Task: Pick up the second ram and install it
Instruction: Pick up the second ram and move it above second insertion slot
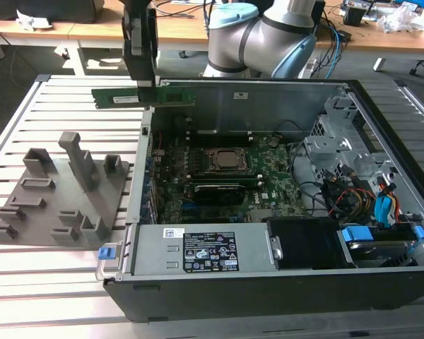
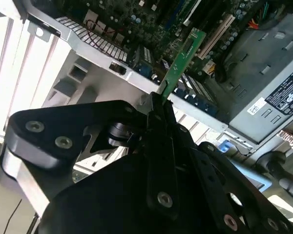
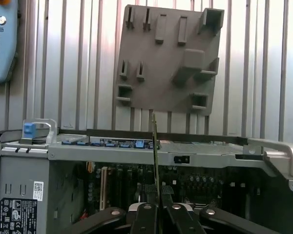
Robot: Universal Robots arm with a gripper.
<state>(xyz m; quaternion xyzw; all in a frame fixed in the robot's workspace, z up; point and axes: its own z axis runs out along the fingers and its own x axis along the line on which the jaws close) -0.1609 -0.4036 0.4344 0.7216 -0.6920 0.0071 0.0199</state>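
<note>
Arm (image 1: 268,35) holds the claw (image 1: 147,88) pointing down (fingers (image 2: 158,126) pinched).

second ram (image 1: 173,95) | thin green stick | level, on edge | held aloft mid-length in gripper (image 1: 147,89)

Showed a silver-grey arm (image 1: 268,35) of rounded tube sections with pale blue joint caps. Ended in a matte black gripper (image 2: 158,101), built from flat linkage plates and narrow fingers (image 2: 158,146), fastened with round silver screws.

The exterior view looks steeply down into the open computer case (image 1: 268,291). Both wrist views, close behind the tool (image 3: 156,189), share the case's side wall.
</note>
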